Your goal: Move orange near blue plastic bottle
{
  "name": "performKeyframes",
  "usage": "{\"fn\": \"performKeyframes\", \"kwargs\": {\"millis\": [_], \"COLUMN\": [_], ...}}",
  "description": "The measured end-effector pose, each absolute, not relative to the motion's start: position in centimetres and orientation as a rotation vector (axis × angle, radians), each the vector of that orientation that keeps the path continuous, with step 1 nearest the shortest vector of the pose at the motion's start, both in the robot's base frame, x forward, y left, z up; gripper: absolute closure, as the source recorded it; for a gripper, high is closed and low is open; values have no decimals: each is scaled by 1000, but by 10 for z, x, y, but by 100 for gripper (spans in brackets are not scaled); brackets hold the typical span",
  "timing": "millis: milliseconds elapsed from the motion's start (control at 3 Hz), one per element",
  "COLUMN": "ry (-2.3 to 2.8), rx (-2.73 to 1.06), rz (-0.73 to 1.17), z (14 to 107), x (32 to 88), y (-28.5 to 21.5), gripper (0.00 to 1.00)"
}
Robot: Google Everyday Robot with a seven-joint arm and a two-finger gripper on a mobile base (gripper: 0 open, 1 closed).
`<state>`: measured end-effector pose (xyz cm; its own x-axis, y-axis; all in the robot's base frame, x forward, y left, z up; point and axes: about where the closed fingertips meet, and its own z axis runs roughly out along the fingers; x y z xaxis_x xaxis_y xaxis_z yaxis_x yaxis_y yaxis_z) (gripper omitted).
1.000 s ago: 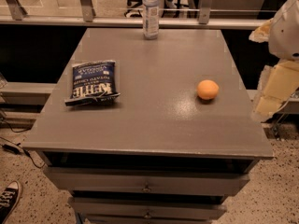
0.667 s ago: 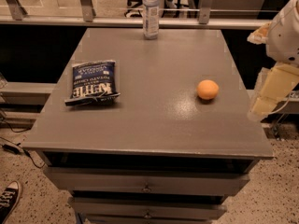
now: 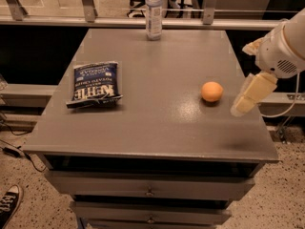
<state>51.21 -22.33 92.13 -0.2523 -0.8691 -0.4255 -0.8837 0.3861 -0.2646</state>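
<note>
The orange (image 3: 212, 91) is seen resting on the grey table (image 3: 157, 128), toward the table's right side and about midway between its near and far edges. It is touched by nothing. The blue plastic bottle (image 3: 154, 12) is stood upright at the table's far edge, near the middle of that edge, so the two task things are kept well apart and the move is judged as not yet done.

The gripper (image 3: 248, 97) is held over the table's right edge, above the level of the top and close beside the orange without touching it. Whether the claw is open or closed cannot be told from this view; nothing is seen to be held in it. Its place is judged to suit an approach from the side, since the fruit lies nearest that edge of the table.

A dark-blue chip bag (image 3: 94, 84) is laid flat on the table's left half, well away from the straight line between fruit and bottle, so it is not expected to be disturbed. Because the orange is round and smooth, rolling on the table top is to be guarded against when it is gripped and set down.
</note>
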Motion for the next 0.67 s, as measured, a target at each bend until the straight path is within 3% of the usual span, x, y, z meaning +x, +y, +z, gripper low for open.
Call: {"fn": "performKeyframes", "kwargs": {"millis": [667], "ry": [2088], "rx": [-1340], "rz": [172], "z": [882], "x": [561], "y": [-208], "gripper": [0]}}
